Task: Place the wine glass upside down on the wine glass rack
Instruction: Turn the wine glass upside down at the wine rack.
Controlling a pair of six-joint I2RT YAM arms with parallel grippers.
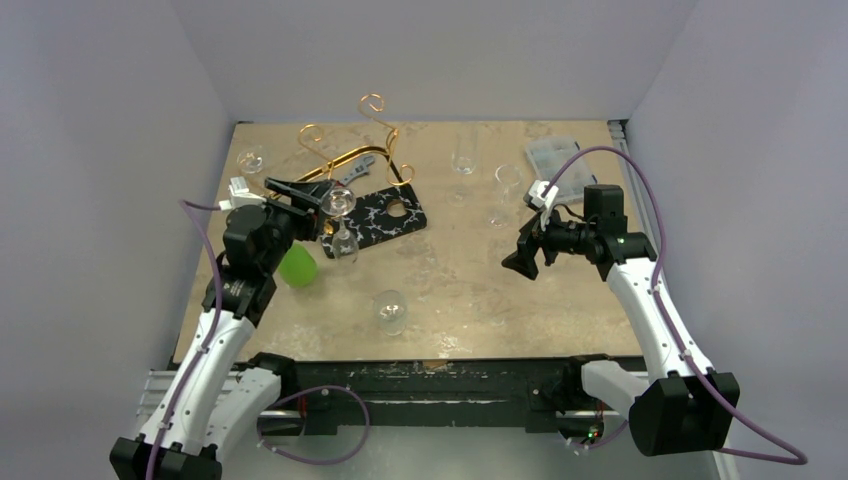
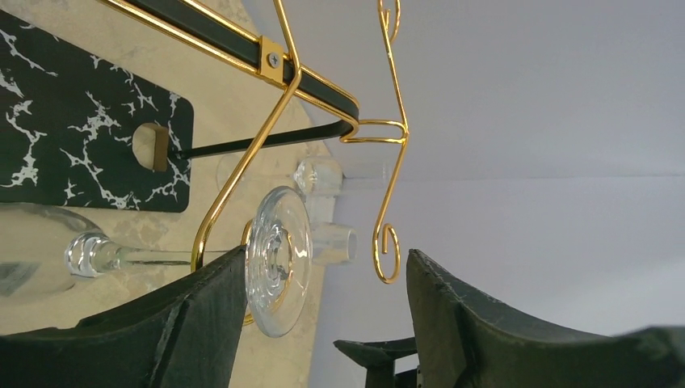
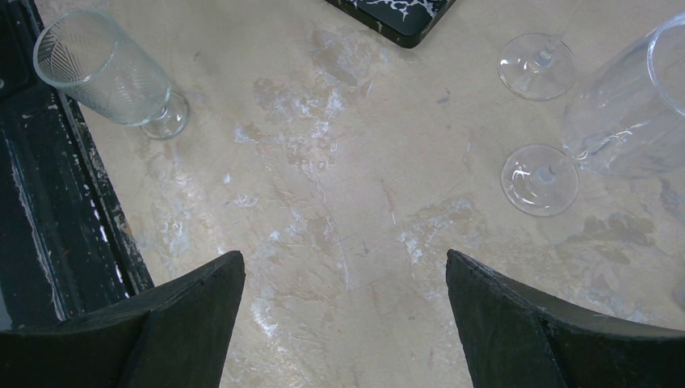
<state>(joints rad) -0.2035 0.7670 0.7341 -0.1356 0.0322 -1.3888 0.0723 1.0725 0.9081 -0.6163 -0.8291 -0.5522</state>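
Plainly, your wine glass [image 2: 275, 267] is empty and inverted, with its stem vertical: the foot is up, just beside one finger of the left pincer [image 2: 327, 257], and the bowl below is cut off at the frame edge. That pincer gapes wide, gripping nothing. The wine glass rack [image 2: 271, 58] carries the glass. Your right pincer [image 3: 346, 263] is also spread wide and empty.

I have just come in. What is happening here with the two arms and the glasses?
The left pincer is open, with one finger beside the foot of the upside-down wine glass. The glass's stem appears to sit in a gold wire arm of the wine glass rack, so it seems to hang there, ungripped. The right pincer is open and empty above the table, with other glasses nearby.
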